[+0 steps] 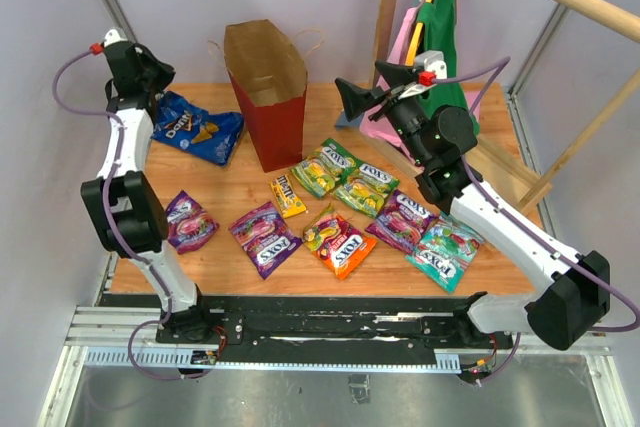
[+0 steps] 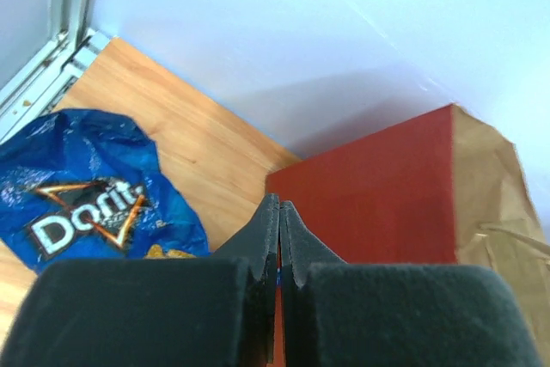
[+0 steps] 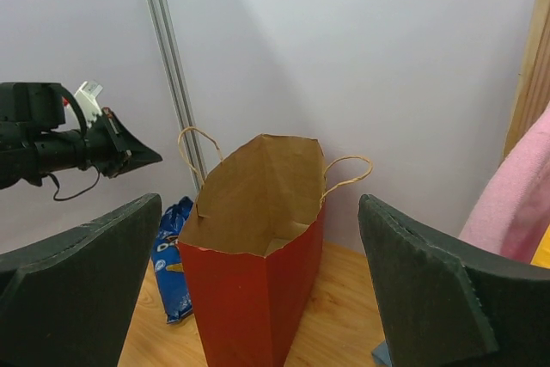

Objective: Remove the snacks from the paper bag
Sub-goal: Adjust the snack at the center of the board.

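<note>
Over the far-left corner, the left gripper (image 2: 279, 205) hangs pinched shut near the Doritos bag (image 1: 200, 129). At centre the paper bag (image 1: 266, 97) stands upright, mouth up. To its right, seemingly nearer, the right gripper (image 1: 360, 82) gapes wide towards it.

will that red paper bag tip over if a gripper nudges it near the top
Probably. The paper bag stands tall on a narrow base, so a high nudge would likely tip it. Nothing shows inside it, though its bottom is hidden, so it is likely light. Its thin walls look creased and would probably buckle rather than push stiffly.
</note>
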